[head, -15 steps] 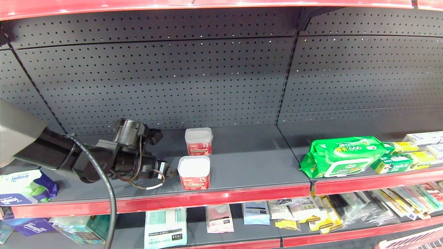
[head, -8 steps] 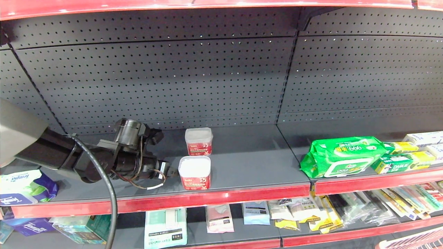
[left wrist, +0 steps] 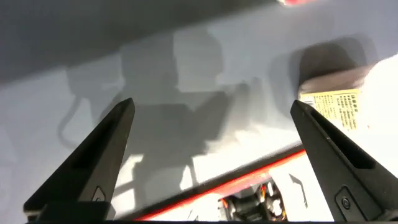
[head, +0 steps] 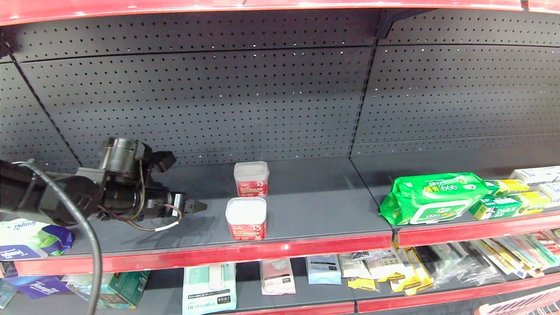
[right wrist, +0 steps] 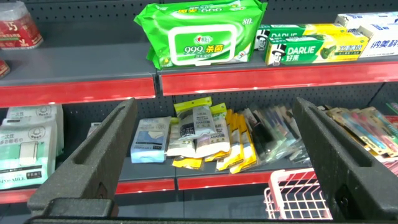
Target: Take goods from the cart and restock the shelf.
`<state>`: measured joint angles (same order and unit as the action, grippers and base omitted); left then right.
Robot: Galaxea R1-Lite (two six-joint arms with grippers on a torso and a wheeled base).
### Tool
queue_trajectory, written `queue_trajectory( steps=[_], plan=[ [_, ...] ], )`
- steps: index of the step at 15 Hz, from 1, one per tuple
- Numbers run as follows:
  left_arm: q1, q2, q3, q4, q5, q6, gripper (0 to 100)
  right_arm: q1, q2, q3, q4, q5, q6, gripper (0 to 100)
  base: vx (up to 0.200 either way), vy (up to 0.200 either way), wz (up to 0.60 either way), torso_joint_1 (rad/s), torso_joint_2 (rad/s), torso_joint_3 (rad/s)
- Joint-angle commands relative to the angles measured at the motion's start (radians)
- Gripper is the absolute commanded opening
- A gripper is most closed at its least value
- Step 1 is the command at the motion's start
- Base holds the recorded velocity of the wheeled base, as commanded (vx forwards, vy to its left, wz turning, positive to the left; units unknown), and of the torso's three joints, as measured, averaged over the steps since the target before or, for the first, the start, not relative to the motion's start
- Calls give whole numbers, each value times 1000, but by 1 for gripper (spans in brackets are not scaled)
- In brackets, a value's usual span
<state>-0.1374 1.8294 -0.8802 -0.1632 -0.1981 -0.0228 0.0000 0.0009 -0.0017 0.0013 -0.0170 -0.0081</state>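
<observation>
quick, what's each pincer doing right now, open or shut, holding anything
Left pincer: open, holding nothing, a little apart from the white-lidded red plastic tub.
Right pincer: open, holding nothing.

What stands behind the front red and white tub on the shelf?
A second tub of the same kind stands behind the front tub, apart from it, before the pegboard wall. Closed lids hide what both contain.

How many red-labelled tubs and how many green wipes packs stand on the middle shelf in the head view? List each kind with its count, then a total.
Red-labelled tubs: 2 (back tub, front tub)
Green wipes pack: 1
Total: 3
</observation>
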Motion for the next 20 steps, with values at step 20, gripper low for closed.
queue_trajectory(
  steps=[20],
  plan=[
    [136,-1829,609,688,-14,199,100,-2,1,2,0,2,13,100,0,0,0,0,0,0]
  ],
)
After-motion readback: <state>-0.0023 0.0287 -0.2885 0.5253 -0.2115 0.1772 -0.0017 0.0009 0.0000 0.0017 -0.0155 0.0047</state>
